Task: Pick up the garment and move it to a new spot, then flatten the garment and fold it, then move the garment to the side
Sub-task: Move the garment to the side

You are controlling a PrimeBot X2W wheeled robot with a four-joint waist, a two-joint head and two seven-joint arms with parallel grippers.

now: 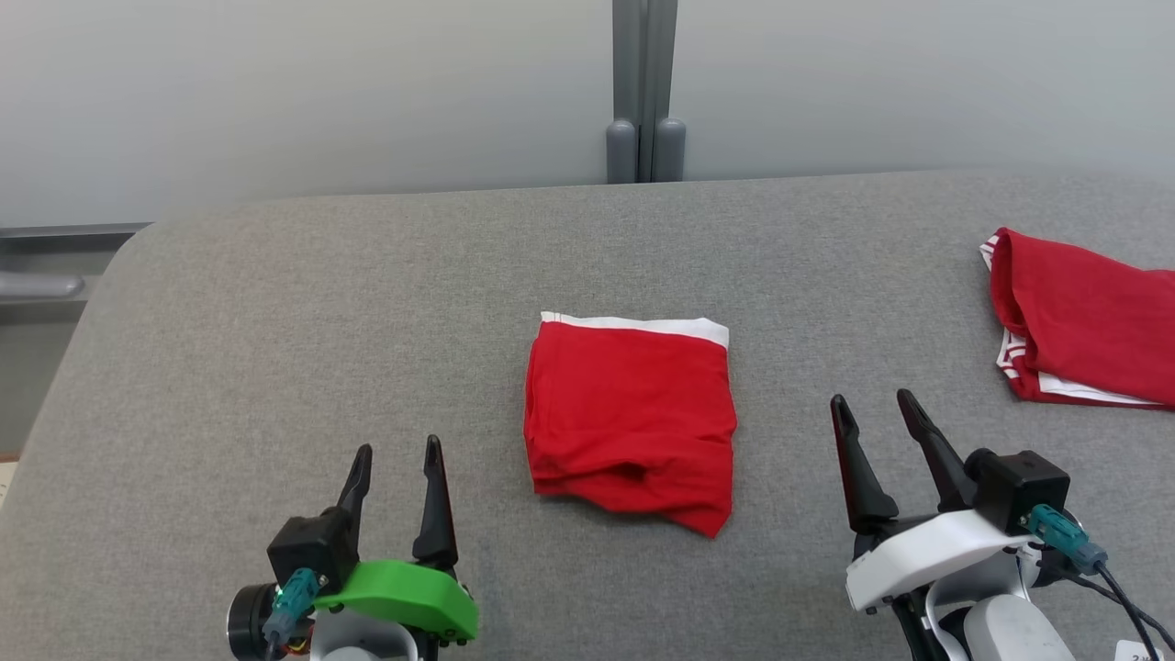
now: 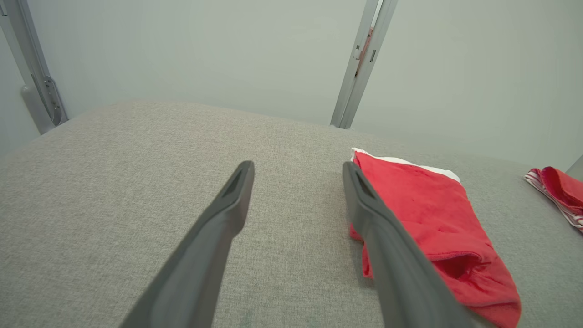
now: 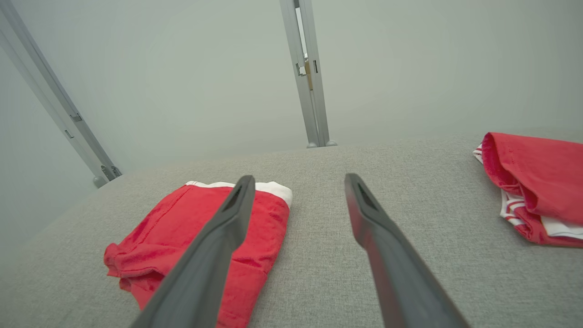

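- Left gripper (image 1: pixel 397 447): jaws spread wide, nothing between the fingers. It stands at the lower left of the head view, with its fingers pointing away from the robot and a green cover (image 1: pixel 404 597) behind them.
- Right gripper (image 1: pixel 870 397): jaws also wide apart and empty. It stands at the lower right of the head view, fingers leaning slightly to the left, on a white cover (image 1: pixel 918 551).
- Clearance: in the head view bare grey cloth shows between each gripper and the garment (image 1: pixel 633 422). In the wrist views a finger crosses the red fabric only by line of sight.
- Garment, task item: red, with a white waistband (image 1: pixel 633 324) along its far edge, folded into a rough rectangle. It lies flat at the middle of the table (image 1: pixel 275 321), between the two grippers and slightly beyond their tips. Its near edge is rumpled, and the near right corner runs out to a point.
- Second garment (image 1: pixel 1083 321): red with red-and-white striped trim, folded. It lies at the right edge of the table, well apart from the first, beyond the right gripper.
- Table: grey woven covering, rounded far left corner.
- Background: pale wall (image 1: pixel 275 92), with a grey metal post (image 1: pixel 644 92) behind the table's far edge.
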